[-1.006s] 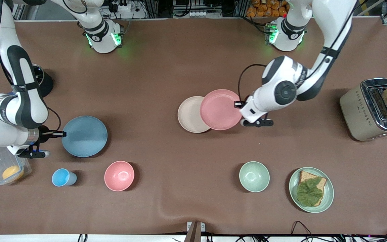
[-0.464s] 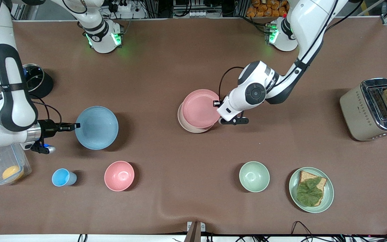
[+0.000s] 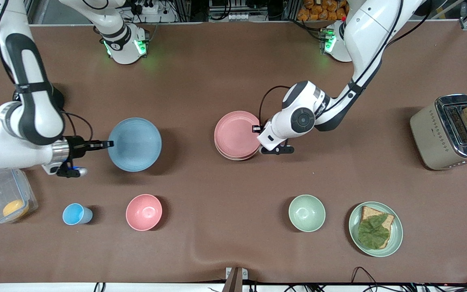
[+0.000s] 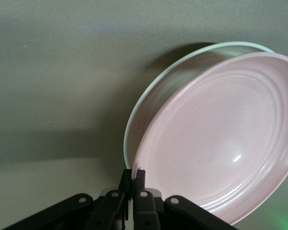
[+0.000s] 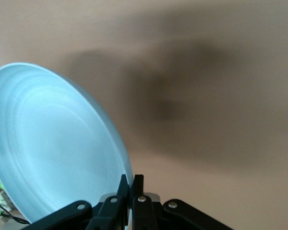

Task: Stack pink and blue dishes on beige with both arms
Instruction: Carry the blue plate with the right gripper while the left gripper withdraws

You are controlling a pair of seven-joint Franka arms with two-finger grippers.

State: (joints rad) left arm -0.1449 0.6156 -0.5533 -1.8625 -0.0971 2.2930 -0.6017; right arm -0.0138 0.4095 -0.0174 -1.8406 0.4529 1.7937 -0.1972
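1. I had the left gripper [image 3: 255, 129] pinched on the pink plate [image 3: 236, 134] at its three o'clock rim, over the beige plate [image 3: 233, 156].
2. In the left wrist view, the pink plate [image 4: 221, 139] sat tilted over the beige plate [image 4: 149, 103], so I judged it lined up but not yet released.
3. My right gripper [image 3: 109, 143] was clamped on the blue plate [image 3: 135, 144] at its nine o'clock rim, in the air over bare table toward the right arm's end.
4. Roughly halfway, I reckoned: pink needed letting go, blue was yet to travel and land on top.
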